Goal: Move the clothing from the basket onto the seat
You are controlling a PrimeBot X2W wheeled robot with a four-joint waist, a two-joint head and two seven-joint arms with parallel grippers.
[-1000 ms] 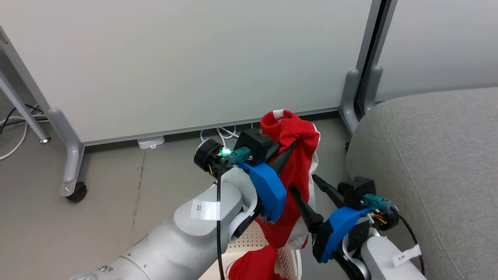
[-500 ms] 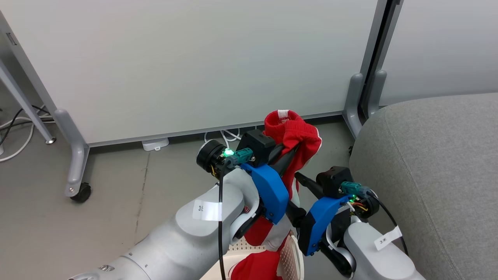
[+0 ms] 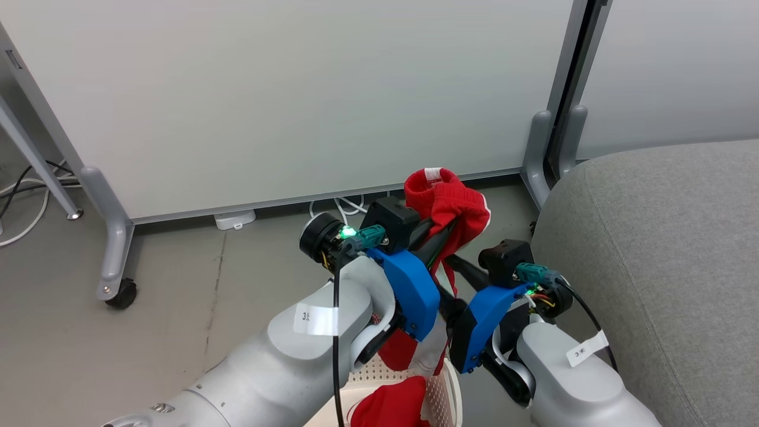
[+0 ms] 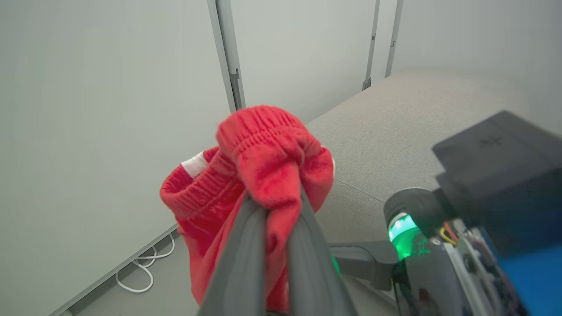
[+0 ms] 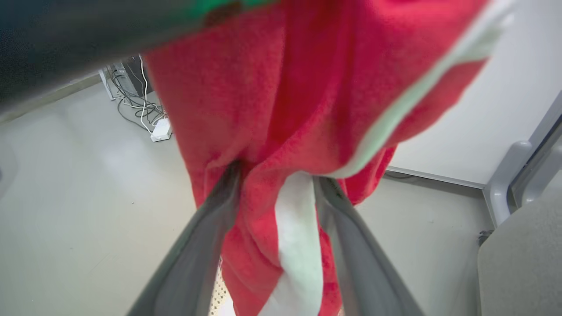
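Two pincers work one item. The left pincer (image 4: 281, 208) is pressed together on the bunched waistband of a bright red soft fabric garment with white stripe trim (image 3: 449, 207). It holds the garment high so the rest hangs over the cream-white perforated plastic laundry basket (image 3: 442, 391). The lower end is near the rim, and I cannot tell if it touches. The high hold probably serves to clear the rim and let the cloth drop straight before the swing to the large light grey upholstered seat cushion (image 3: 652, 249) just to the robot's right. The right pincer (image 5: 277, 173) is spread, its fingers straddling the hanging part with red cloth and a white strip between them. They touch the fabric on both sides but are not closed on it, which looks like a second grab to stop the tail dragging. A second red garment (image 3: 391, 406) lies in the basket, partly behind the left forearm. The left arm reaches forward and up, its fingers nearly level towards the seat. The right arm is bent in close and lower, its fingers pointing left under the left pincer. Grey floor (image 3: 178, 308) and white partition panels (image 3: 296, 89) lie behind. The task looks early, with neither garment on the seat yet.
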